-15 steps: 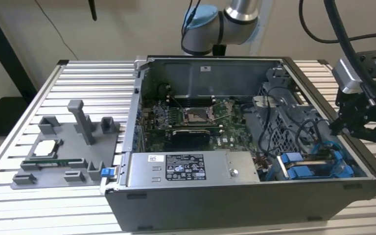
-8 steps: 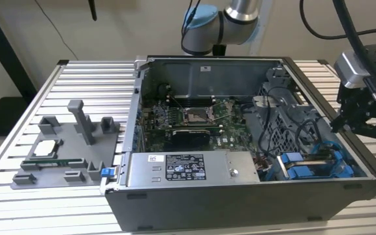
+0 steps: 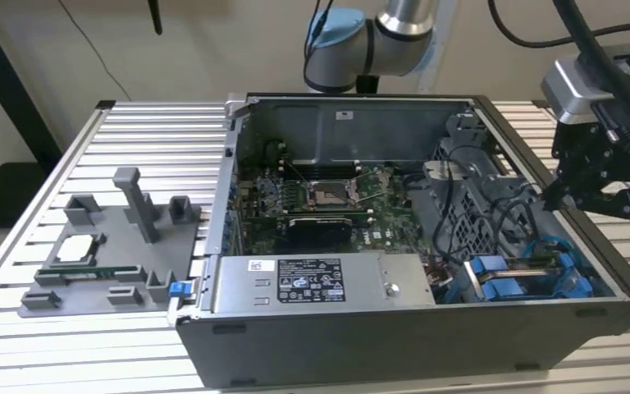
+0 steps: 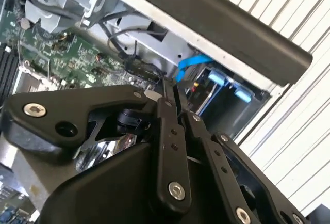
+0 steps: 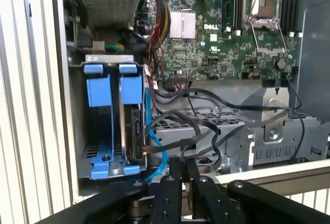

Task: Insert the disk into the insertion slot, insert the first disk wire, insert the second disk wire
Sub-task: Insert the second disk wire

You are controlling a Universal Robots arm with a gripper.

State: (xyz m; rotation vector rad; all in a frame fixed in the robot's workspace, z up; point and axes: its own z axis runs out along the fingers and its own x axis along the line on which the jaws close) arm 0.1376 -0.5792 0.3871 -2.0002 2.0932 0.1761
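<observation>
first wrist view: disk (image 5: 135, 131) seated in insertion slot (image 5: 129, 59), black wires (image 5: 206, 126) looped beside it, hand (image 5: 181, 166) clenched near them; exterior view: hand over case (image 3: 403, 328) wall on exterior view's right

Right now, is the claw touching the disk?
Apart. In the first wrist view the claw sits clear of the disk, with black cables between them.

Black cables (image 5: 198, 126) crowd drive cage (image 5: 268, 139) near gripper (image 5: 184, 162)
</observation>
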